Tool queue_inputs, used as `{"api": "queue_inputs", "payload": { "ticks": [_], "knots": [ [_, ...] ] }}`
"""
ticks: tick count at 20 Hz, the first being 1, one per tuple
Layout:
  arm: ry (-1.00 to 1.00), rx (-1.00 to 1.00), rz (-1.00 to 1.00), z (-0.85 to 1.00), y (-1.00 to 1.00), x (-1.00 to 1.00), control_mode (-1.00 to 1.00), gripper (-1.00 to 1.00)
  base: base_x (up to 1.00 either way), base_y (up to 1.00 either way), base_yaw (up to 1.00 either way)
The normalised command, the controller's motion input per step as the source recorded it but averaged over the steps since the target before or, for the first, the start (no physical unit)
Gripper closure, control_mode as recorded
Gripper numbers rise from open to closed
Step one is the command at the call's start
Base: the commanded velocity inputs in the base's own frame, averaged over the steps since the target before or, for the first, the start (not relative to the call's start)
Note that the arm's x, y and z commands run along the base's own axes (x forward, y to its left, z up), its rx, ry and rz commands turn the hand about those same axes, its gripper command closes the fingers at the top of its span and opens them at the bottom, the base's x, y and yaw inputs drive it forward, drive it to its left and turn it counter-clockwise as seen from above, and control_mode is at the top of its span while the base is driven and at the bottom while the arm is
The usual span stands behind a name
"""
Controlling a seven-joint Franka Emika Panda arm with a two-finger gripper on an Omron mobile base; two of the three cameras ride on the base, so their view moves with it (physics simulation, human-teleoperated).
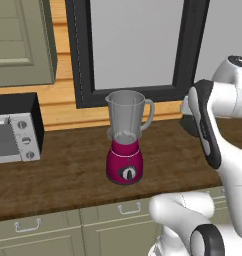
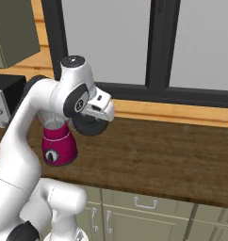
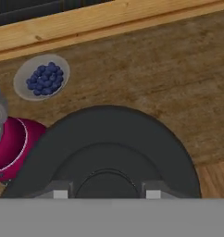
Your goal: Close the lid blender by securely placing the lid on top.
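The blender (image 1: 125, 140) stands on the wooden counter, with a magenta base, a black dial and a clear grey jar whose mouth is uncovered. In the right base view its magenta base (image 2: 59, 146) peeks out beside my arm. The black round lid (image 3: 109, 148) hangs above the counter, to the right of the blender, and my gripper (image 3: 106, 193) is shut on its central knob. From the side the lid (image 2: 87, 124) shows as a dark disc under the hand. The blender's base (image 3: 9, 148) lies at the left edge of the hand view.
A black-and-silver toaster oven (image 1: 15, 132) sits at the counter's left end. A small bowl of blueberries (image 3: 42, 78) rests near the back wall behind the blender. A dark-framed window (image 1: 135, 45) rises behind the counter, and cabinet drawers (image 1: 128, 210) run below its front edge.
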Motion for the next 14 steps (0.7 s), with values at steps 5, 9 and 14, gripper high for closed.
{"api": "queue_inputs", "payload": {
  "ticks": [5, 9, 14],
  "knots": [
    [-0.25, 0.00, 0.00, 1.00, 0.70, 0.02, -1.00, 1.00, 0.00, 0.00, 0.00],
    [-0.16, 0.00, 0.00, 1.00, 0.95, 0.11, -1.00, 1.00, 0.00, 0.00, 0.00],
    [0.03, 0.02, 0.00, 0.75, 0.97, 0.52, -1.00, 1.00, 0.00, 0.00, 0.00]
  ]
}}
